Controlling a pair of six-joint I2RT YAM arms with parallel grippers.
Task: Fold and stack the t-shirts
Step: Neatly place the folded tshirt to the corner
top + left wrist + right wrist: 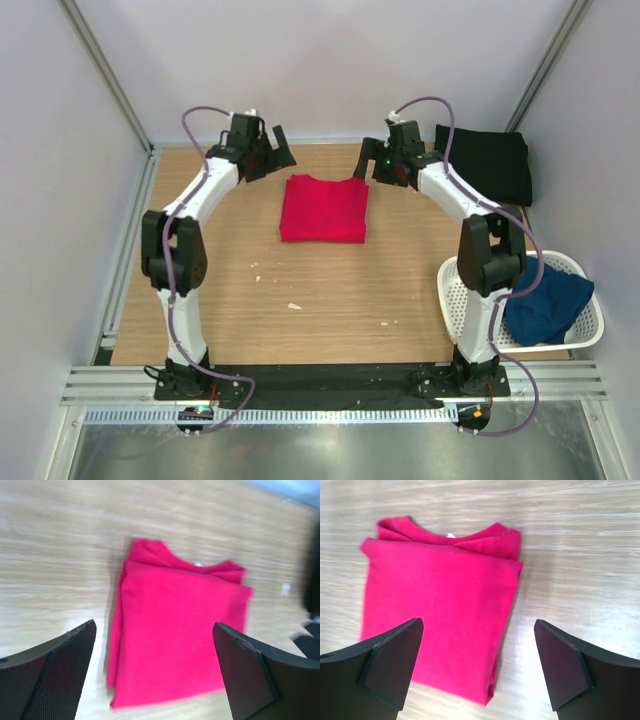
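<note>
Red cloth takes the middle of the scene: the red t-shirt (323, 208) lies folded into a neat rectangle on the wooden table (300, 300), toward the far side, with its neckline turned to the back wall. My left gripper (265, 152) hangs just off the shirt's far left corner and my right gripper (385, 160) just off its far right corner. Both have their jaws spread wide with nothing between them, and neither touches the cloth. From each wrist I look down past my parted fingers (395, 665) onto the shirt lying flat on the wood.

The black t-shirt (488, 162) lies folded at the far right corner of the table, well apart from the red one and just behind my right arm. The white perforated basket (455, 290) sits at the table's right edge, beside my right arm. It holds the navy blue t-shirt (545, 300), crumpled in a loose heap that fills the basket's right part and rises over the rim.
</note>
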